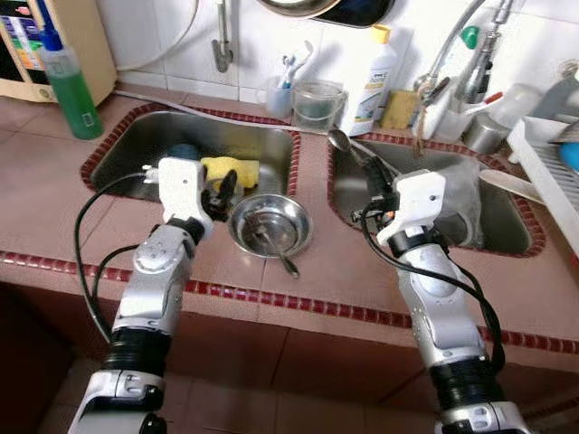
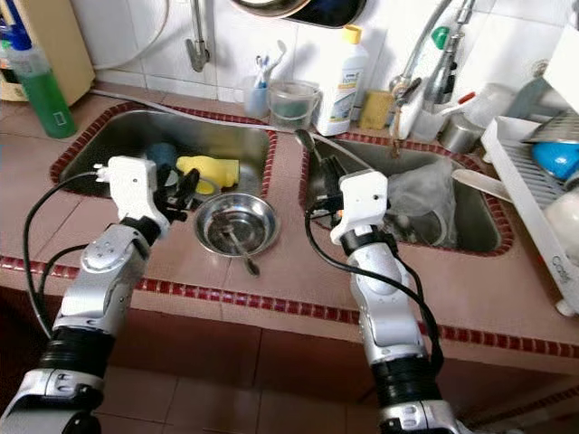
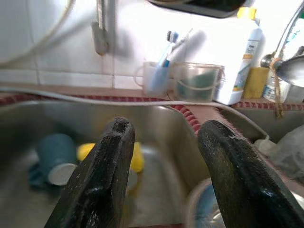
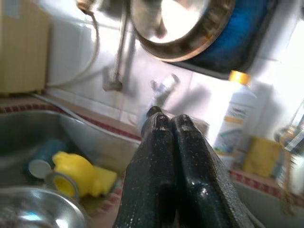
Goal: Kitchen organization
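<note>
Two silver arms reach forward over the tiled tabletop (image 1: 54, 181) with its double sink. Left end effector (image 1: 220, 192) hangs at the near edge of the left basin (image 1: 136, 149), just beside a steel bowl (image 1: 270, 226), its black fingers (image 3: 102, 175) spread apart with nothing between them. That bowl sits on the strip of tabletop between the two basins and holds a spoon (image 1: 271, 249) whose handle sticks out over the near rim. Down in the left basin lie a yellow toy-like object (image 1: 233, 169) and a teal cup (image 3: 56, 156) on its side. Right end effector (image 1: 373, 185) hovers over the near left part of the right basin (image 1: 507, 226), its fingers (image 4: 166, 161) pressed together on the handle of a ladle. The ladle (image 1: 348, 149) is held up in the air. Along the back wall stand a white bottle with a yellow cap (image 1: 375, 77), a clear tub (image 1: 318, 104) and a cup holding a toothbrush (image 1: 282, 86); a green bottle (image 1: 71, 86) stands at the far left, and a white dish rack (image 1: 547, 172) at the right.
</note>
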Controlling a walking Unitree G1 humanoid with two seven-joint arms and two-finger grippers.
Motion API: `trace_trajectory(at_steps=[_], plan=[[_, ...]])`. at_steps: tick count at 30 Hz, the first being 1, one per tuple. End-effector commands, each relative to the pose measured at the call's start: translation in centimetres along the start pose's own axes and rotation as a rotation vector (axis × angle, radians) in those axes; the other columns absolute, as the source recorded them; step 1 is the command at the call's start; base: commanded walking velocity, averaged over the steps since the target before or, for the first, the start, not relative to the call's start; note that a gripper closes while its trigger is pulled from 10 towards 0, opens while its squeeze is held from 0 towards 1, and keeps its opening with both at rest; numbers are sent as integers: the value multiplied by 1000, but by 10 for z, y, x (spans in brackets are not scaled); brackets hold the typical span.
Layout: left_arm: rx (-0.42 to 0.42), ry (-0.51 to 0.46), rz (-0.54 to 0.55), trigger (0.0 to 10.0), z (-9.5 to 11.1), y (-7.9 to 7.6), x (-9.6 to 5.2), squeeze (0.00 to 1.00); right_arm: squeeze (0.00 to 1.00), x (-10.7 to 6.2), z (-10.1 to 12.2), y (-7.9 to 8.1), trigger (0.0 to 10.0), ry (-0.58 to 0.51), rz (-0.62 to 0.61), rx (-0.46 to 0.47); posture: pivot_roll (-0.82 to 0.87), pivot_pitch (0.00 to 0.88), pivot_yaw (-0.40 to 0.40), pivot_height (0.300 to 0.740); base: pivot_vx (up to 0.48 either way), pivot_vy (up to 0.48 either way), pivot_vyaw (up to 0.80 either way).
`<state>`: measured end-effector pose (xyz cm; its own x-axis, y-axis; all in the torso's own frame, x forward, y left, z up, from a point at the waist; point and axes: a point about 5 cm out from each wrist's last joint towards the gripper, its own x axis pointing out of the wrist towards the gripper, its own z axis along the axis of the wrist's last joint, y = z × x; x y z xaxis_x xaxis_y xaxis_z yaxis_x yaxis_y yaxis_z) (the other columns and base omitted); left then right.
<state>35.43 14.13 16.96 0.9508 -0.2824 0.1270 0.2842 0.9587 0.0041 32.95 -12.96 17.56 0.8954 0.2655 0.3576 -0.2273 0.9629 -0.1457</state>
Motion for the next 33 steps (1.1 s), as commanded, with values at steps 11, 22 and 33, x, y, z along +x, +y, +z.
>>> trace_trajectory(at_steps=[11,22,33], plan=[[24,-22,-14,10000,3,0,0,0,0,-2,-2,8,10000,3,33,-19,89,0,-59,740,0,377,0],[84,-28,-63,10000,3,-5,-3,0,0,-3,-7,13,10000,16,62,-31,99,0,-66,740,0,0,0],[125,-46,-94,10000,8,-2,-2,0,0,-4,-9,13,10000,22,77,-45,97,0,-64,740,22,0,0]])
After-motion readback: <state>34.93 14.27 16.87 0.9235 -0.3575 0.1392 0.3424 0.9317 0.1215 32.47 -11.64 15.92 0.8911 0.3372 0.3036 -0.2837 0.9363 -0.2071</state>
